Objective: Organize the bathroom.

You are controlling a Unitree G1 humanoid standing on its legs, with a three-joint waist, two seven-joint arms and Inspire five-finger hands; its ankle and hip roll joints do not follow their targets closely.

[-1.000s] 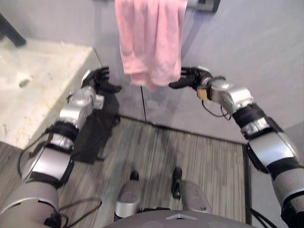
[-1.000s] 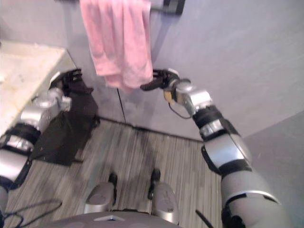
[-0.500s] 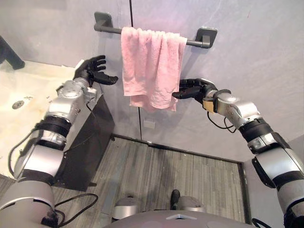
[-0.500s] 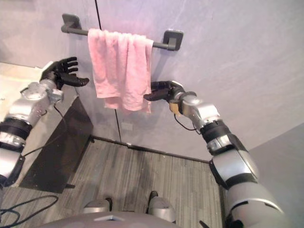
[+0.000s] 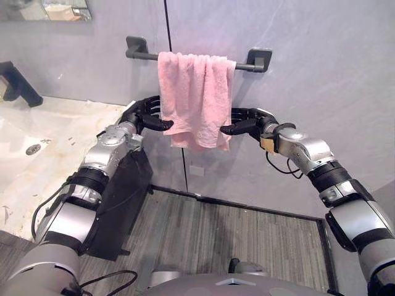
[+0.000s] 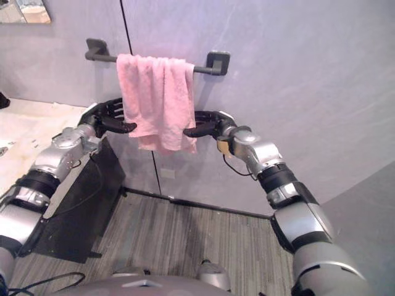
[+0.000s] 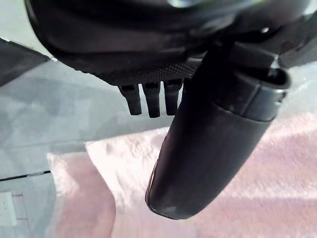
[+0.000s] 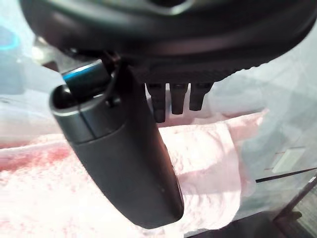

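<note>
On the grey wall, a pink towel [image 5: 196, 98] hangs bunched over a dark towel bar [image 5: 245, 65], its lower edge uneven. The left hand [image 5: 145, 115] sits at the towel's left edge and the right hand [image 5: 248, 121] at its right edge, each with fingers and thumb spread apart, not closed on the cloth. Left of the towel stands a pale stone table [image 5: 43, 145].

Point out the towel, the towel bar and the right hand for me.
towel [image 5: 196, 92]: left eye view, middle of the hanging pink cloth.
towel bar [image 5: 242, 65]: left eye view, bare rod right of the towel.
right hand [image 5: 252, 120]: left eye view, back of the hand at the towel's edge.
</note>
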